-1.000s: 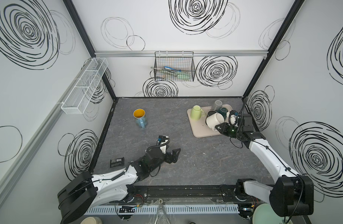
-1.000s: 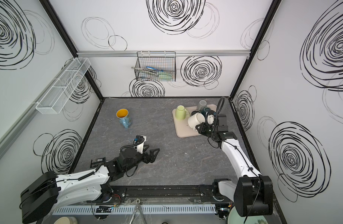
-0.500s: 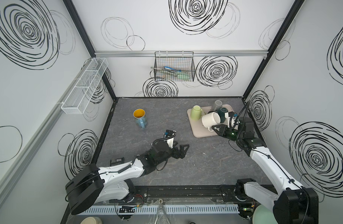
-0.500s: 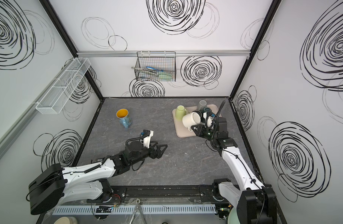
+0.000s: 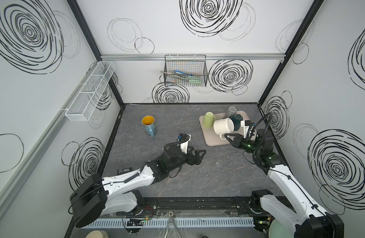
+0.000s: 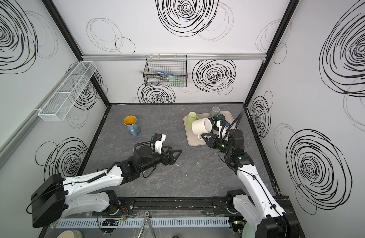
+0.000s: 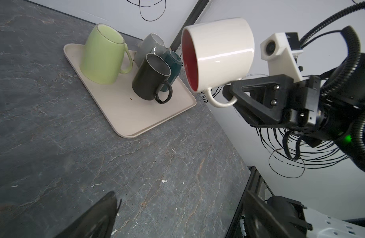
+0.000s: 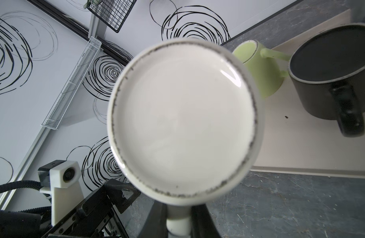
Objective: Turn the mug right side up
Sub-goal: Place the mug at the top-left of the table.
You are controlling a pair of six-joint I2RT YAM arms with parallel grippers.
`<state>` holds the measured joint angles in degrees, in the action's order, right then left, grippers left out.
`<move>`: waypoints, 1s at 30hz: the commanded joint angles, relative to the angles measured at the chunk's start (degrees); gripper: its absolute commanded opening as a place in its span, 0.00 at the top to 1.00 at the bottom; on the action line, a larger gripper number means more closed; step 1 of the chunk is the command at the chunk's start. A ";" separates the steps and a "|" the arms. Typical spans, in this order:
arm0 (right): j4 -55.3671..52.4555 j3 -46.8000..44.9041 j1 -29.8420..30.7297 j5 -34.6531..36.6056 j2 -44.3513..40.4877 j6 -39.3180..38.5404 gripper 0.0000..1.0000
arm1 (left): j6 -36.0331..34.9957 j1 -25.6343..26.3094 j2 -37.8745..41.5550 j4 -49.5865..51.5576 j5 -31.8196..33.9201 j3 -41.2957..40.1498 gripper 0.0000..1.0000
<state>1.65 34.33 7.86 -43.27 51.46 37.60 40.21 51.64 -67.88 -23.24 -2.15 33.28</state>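
White mug [image 7: 220, 53], axis near horizontal, mouth facing left gripper [image 5: 198, 151], which stands wide apart. Right gripper [image 7: 229, 96] clamps its handle [image 7: 217, 104].

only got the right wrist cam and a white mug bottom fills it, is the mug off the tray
Observer: Yes, the white mug hangs clear above the tray, with the right gripper fingers shut on its handle.
Operator: which way is it tipped
Observer: On its side, its red inside facing the left gripper.
Operator: is that gripper holding anything
Observer: No, it is open and empty, above the table.
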 commanded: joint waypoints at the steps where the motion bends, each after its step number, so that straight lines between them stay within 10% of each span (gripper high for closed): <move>1: 9.32 0.04 1.06 -2.21 -1.82 1.42 1.00 | 2.38 0.39 0.06 -0.75 -1.61 2.18 0.02; 30: 16.98 -0.58 5.92 -4.56 -0.04 3.97 1.00 | 6.11 -5.69 -2.15 -2.79 -11.26 5.30 0.01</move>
<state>11.09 32.84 13.13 -46.54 51.86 41.45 45.71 46.33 -69.56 -22.46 -12.60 36.36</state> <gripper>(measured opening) 0.171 0.990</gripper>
